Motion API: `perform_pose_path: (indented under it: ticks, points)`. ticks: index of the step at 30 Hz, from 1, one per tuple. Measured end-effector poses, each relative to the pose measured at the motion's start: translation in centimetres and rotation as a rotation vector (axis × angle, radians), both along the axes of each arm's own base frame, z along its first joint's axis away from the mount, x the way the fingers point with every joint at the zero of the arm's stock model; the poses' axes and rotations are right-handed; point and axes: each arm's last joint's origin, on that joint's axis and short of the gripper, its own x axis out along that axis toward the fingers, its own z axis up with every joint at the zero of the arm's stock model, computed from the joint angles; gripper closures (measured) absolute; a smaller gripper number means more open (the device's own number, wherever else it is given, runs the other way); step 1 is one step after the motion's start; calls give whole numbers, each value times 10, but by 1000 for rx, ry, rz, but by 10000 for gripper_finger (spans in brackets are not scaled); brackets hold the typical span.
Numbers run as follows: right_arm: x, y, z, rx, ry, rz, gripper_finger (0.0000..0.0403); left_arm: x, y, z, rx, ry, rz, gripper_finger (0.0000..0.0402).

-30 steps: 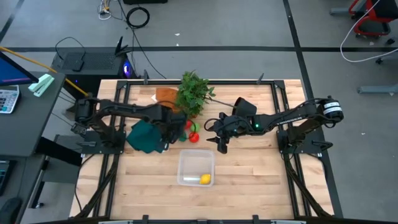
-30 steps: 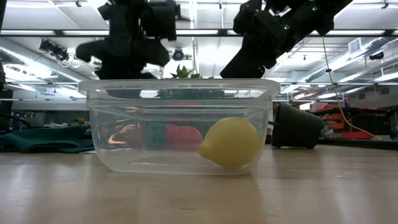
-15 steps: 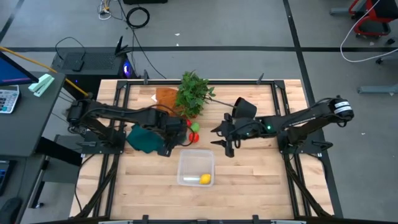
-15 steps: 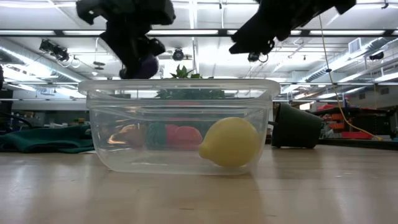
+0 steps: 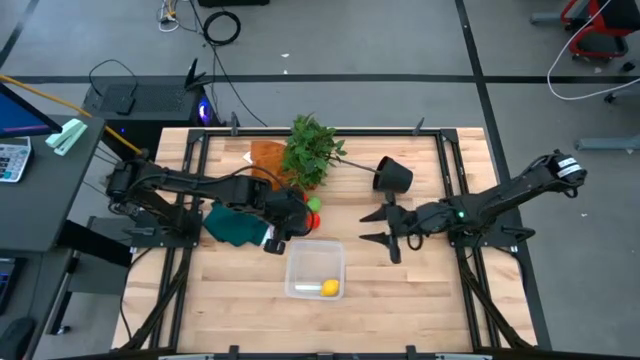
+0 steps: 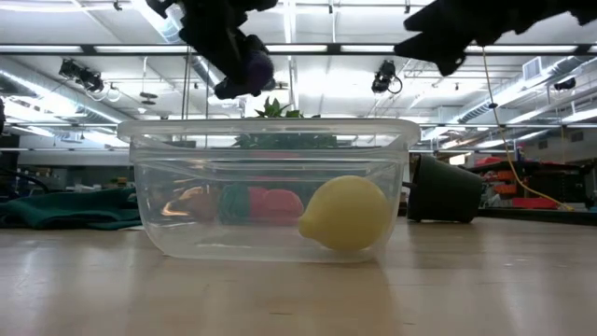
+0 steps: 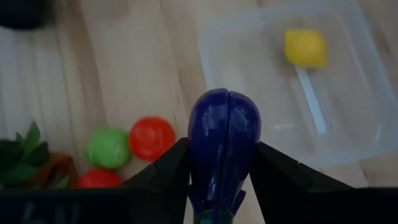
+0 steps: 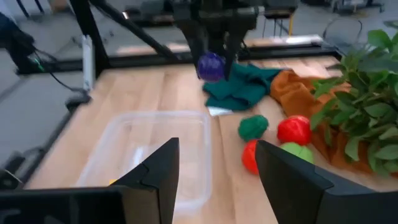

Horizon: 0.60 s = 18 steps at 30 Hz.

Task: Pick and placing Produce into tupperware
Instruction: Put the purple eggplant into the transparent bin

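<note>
On the left of the worktop (image 5: 240,290) lies a dark green cloth (image 5: 232,222), and just beside it the left gripper (image 7: 222,163) hangs above the surface with its fingers clamped on a purple toy vegetable (image 7: 222,140), probably an eggplant. From the low view this purple piece (image 6: 254,70) sits in the air above the left part of the tub's rim, not yet inside. The wrist view shows it gripped from both sides, the two fingers pressed against its flanks and its rounded end pointing toward the clear tupperware (image 5: 316,267).

The tupperware stands near the middle of the worktop, toward the front edge, and holds a single item: the yellow lemon (image 5: 329,288), resting in one corner. So I judge that one piece is placed, a second is in hand and about to go over the rim, and the rest is left.

Behind the tub, near the leafy plant (image 5: 312,148) and an orange cloth (image 5: 266,156), the remaining produce sits in a loose cluster: two red pieces (image 8: 293,130) and two green ones (image 8: 252,127), close together on the bare wood.

To the right, the right gripper (image 5: 385,228) hovers beside the tub, well apart from any produce, its fingers spread moderately and holding nothing. A tipped black pot (image 5: 393,176) lies behind it.
</note>
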Motion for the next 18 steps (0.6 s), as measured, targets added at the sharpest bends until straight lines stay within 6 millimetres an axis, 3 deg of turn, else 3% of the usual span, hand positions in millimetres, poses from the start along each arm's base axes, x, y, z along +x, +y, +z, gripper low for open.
perform_pose_path:
  ticks: [11,18]
  points:
    - [-15,19,-17,-7,-198,-64,235,10,-19,7,-43,-137,-16,249]
    - [-12,26,-23,-23,-191,-43,235,23,-37,-12,-57,-116,-34,243]
